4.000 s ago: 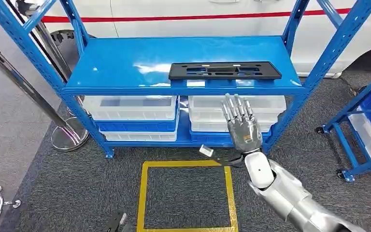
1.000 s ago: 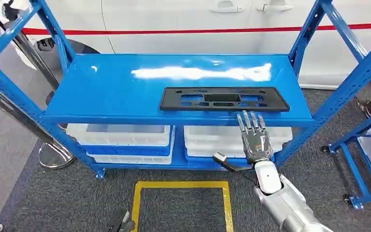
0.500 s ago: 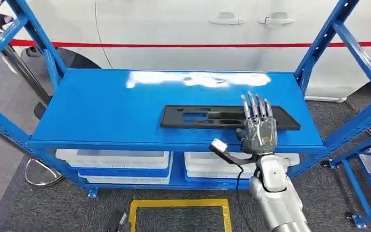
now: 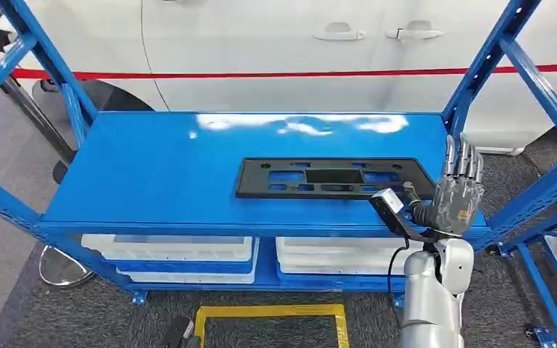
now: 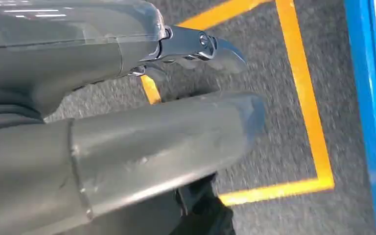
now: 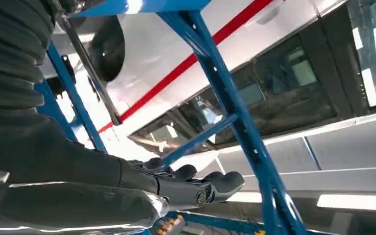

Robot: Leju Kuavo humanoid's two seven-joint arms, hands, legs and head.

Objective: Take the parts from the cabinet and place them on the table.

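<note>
right arm: your silver arm rises from below, forearm near upright | right hand (image 4: 458,194): raised, palm away from you, fingers (image 4: 463,158) straight, slightly apart, holding nothing | left hand (image 5: 127,132): hangs low, thumb extended, fingers (image 5: 196,46) curled, nothing in them

No readable text, label, brand, number or sign appears in any of the views. The black part (image 4: 331,178) on the blue cabinet (image 4: 152,174) carries no legible marking, and the white car (image 4: 275,43) behind it shows only a plain red stripe (image 4: 261,72) without lettering. The yellow floor marking (image 5: 303,98) is a bare outline with no characters.
</note>
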